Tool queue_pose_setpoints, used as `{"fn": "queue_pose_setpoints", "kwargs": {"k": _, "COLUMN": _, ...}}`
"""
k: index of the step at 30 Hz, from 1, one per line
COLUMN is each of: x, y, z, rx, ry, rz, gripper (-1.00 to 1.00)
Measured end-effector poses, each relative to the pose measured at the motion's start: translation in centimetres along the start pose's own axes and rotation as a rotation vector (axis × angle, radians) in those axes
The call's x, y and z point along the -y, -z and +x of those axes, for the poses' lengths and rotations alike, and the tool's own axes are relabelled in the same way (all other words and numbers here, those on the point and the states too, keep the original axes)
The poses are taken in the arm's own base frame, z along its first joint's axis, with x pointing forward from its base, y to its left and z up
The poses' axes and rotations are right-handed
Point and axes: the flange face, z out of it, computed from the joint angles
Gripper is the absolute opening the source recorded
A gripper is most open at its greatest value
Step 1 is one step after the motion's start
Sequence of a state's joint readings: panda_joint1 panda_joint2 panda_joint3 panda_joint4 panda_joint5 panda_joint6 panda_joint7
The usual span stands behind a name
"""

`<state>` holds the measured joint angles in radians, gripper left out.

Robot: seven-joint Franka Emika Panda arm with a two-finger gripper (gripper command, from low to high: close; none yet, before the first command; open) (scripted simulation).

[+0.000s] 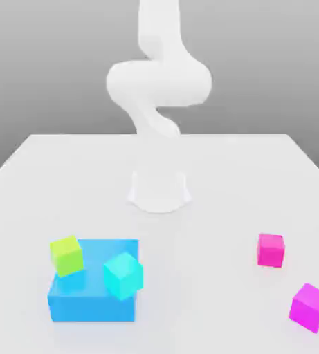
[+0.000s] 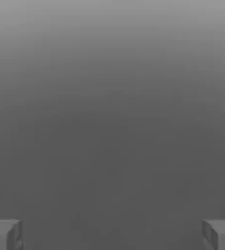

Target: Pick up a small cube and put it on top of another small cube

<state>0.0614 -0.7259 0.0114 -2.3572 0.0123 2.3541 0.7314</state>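
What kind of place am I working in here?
Likely a simulated tabletop scene: a plain white table, a smooth white arm, and flat-coloured cubes near a blue block.

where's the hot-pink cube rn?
Exterior view: the hot-pink cube sits on the table, toward that view's right, just beyond the purplish magenta cube.

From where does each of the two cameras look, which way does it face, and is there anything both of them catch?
Exterior view: off the arm, facing the robot arm and its base across the white table, looking somewhat down on the blue block and four small cubes.
Hand view: on the hand, looking out past the open jaws, whose two sides show apart, onto a plain grey expanse; what surface that is, I cannot tell.
Shared: no cube or block I can match; both catch parts of the same robot.
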Motion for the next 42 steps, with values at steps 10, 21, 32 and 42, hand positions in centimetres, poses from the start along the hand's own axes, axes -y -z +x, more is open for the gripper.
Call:
{"fn": "queue_pose_setpoints", "kwargs": {"k": 10, "x": 1.5, "y": -20.7, "z": -20.5, "rx": 0.403, "ry": 0.582, "rz": -0.053, "gripper": 0.0}}
{"fn": "queue_pose_setpoints", "kwargs": {"k": 21, "x": -9.5, "y": -29.2, "z": -44.4, "rx": 0.76, "ry": 1.194, "rz": -0.083, "gripper": 0.0}}
{"fn": "queue_pose_setpoints", "kwargs": {"k": 32, "x": -12.0, "y": -32.7, "z": -47.1, "rx": 0.768, "ry": 1.203, "rz": -0.083, "gripper": -1.0}}
{"fn": "queue_pose_setpoints", "kwargs": {"k": 42, "x": -9.1, "y": -28.3, "z": -43.5, "rx": 0.763, "ry": 1.201, "rz": -0.087, "gripper": -1.0}}
